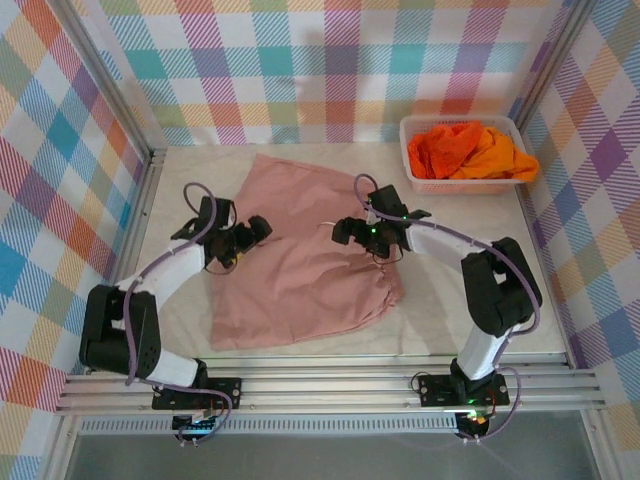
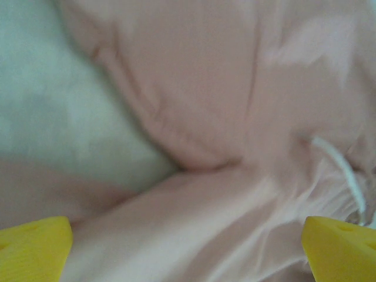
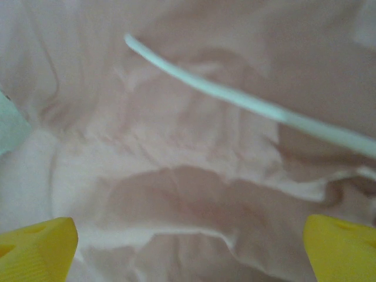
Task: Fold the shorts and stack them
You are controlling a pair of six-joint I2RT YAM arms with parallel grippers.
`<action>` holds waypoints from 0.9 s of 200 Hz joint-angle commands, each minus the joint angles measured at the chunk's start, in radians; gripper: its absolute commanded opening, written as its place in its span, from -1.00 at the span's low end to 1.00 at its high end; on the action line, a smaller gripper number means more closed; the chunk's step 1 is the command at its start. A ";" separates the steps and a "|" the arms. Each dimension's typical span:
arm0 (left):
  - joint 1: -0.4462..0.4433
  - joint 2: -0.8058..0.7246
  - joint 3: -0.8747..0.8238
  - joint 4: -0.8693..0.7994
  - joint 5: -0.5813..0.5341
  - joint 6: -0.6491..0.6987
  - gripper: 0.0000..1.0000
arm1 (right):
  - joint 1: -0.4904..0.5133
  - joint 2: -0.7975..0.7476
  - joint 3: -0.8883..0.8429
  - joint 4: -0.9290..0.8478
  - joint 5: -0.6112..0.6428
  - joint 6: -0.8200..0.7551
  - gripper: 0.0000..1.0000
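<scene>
You see dusty pink cloth shorts (image 1: 300, 270) spread mid-table. Left gripper (image 1: 258, 231) and right gripper (image 1: 345, 231) low over them, both jaws wide apart, gripping nothing. Bright orange shorts (image 1: 447, 147) and yellow-orange shorts (image 1: 503, 157) heaped in white mesh basket (image 1: 460, 122), far right corner. Pale tabletop (image 1: 450, 300), pastel plaid walls (image 1: 300, 60).

The dusty pink shorts (image 1: 300, 270) carry a white drawstring (image 3: 235, 97), bright orange shorts (image 1: 445, 148) and yellow-orange shorts (image 1: 500, 155) sit in a white mesh basket (image 1: 412, 128) at two o'clock, and the walls (image 1: 330, 70) show pastel rainbow plaid.
</scene>
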 commanded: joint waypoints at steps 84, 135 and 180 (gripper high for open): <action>0.045 0.424 0.427 0.061 0.080 0.054 1.00 | 0.004 -0.262 -0.218 -0.114 0.029 -0.043 0.99; 0.051 0.606 0.581 0.074 0.092 0.059 1.00 | 0.004 -0.295 -0.272 -0.101 -0.025 -0.021 0.99; 0.076 0.711 0.670 0.036 0.077 0.064 1.00 | 0.004 -0.253 -0.282 -0.101 -0.039 -0.031 0.99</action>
